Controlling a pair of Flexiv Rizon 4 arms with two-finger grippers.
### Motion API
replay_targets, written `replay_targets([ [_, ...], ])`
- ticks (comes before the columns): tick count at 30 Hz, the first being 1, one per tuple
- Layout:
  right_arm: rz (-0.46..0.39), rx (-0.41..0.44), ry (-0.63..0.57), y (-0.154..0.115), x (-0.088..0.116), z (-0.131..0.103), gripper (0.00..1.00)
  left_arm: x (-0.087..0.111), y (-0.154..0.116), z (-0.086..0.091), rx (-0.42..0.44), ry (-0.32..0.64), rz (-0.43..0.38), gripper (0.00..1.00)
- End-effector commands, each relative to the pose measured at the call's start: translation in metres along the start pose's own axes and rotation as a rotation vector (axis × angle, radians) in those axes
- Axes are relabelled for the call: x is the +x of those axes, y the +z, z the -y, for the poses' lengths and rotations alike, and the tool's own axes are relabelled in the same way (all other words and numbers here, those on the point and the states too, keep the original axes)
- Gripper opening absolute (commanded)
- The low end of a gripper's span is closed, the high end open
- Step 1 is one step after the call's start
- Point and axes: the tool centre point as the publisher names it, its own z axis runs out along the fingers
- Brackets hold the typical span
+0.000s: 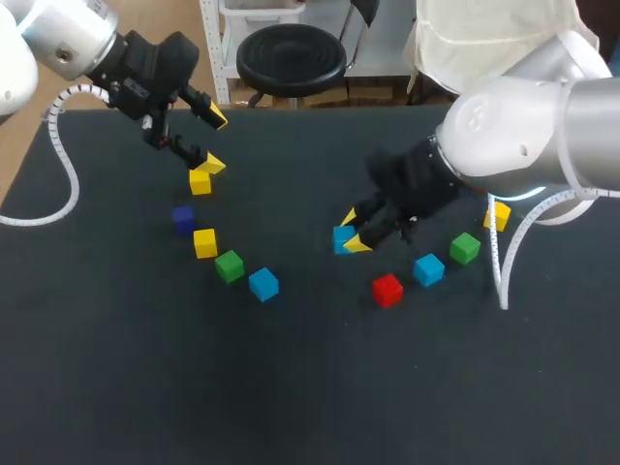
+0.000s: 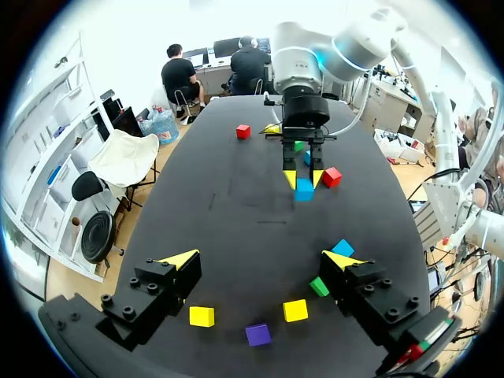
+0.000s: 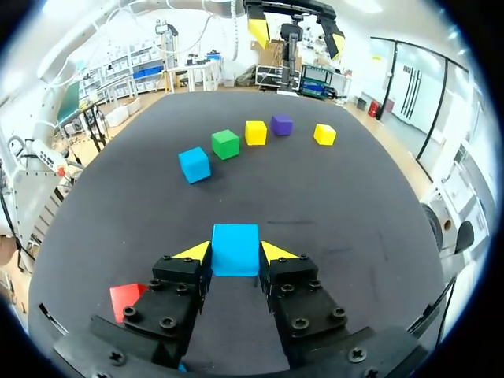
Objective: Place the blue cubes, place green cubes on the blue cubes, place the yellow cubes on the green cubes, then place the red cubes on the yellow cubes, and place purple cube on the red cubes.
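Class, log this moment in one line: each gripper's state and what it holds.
right gripper: shut on blue cube | left gripper: open, empty | stack: none yet

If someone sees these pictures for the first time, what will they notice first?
First, the right gripper, its fingers shut on a blue cube near the middle of the table. Then the left gripper, wide open over the far end of a curved line of five loose cubes.

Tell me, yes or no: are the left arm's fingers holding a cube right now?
No. The left fingers stand wide apart with nothing between them, and the purple cube lies apart from them.
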Motion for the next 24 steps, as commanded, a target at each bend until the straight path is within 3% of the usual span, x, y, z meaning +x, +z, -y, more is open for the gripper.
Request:
replay_targets([
  [1, -0.002, -0.017, 0.000, 0.006, 0.002, 0.012, 0.00, -0.001, 0.000, 0.000, 0.000, -0.002, -0.004, 1.00],
  [24, -0.012, -0.029, 0.001, 0.016, 0.012, 0.023, 0.00, -0.001, 0.000, 0.000, 0.000, -0.002, -0.004, 1.00],
])
